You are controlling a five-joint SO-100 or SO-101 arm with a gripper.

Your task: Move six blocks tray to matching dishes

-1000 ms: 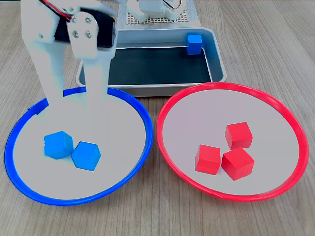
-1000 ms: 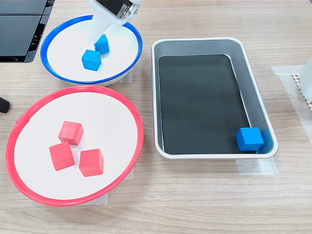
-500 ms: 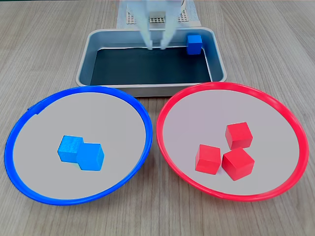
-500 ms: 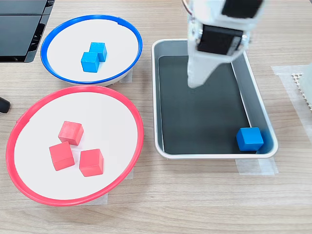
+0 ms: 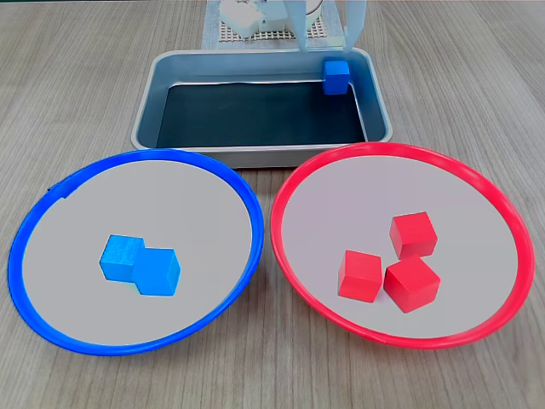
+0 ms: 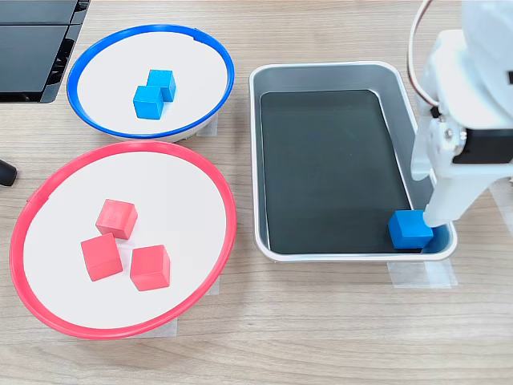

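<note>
The grey tray (image 5: 255, 115) (image 6: 321, 160) holds one blue block (image 5: 335, 76) (image 6: 410, 228) in a corner. My gripper (image 5: 328, 38) (image 6: 429, 200) hangs open just above that block, one white finger (image 6: 439, 212) right beside it, not gripping. The blue-rimmed dish (image 5: 196, 213) (image 6: 112, 64) carries two blue blocks (image 5: 123, 258) (image 5: 157, 271) touching each other, also seen in the other fixed view (image 6: 148, 102) (image 6: 163, 83). Three red blocks (image 5: 413, 234) (image 5: 359, 274) (image 5: 411, 284) (image 6: 117, 218) lie clustered in the red-rimmed dish (image 5: 358, 196) (image 6: 160, 192).
A white perforated base plate (image 5: 264, 34) (image 6: 501, 152) stands behind the tray by the arm's foot. A black device (image 6: 32, 48) sits beyond the blue-rimmed dish. Tape strips hold the tray and dishes to the wooden table.
The gripper left the blue-rimmed dish, crossed over the tray and now hangs at the corner with the blue block. The two blue blocks in the dish shifted together after one second ago.
</note>
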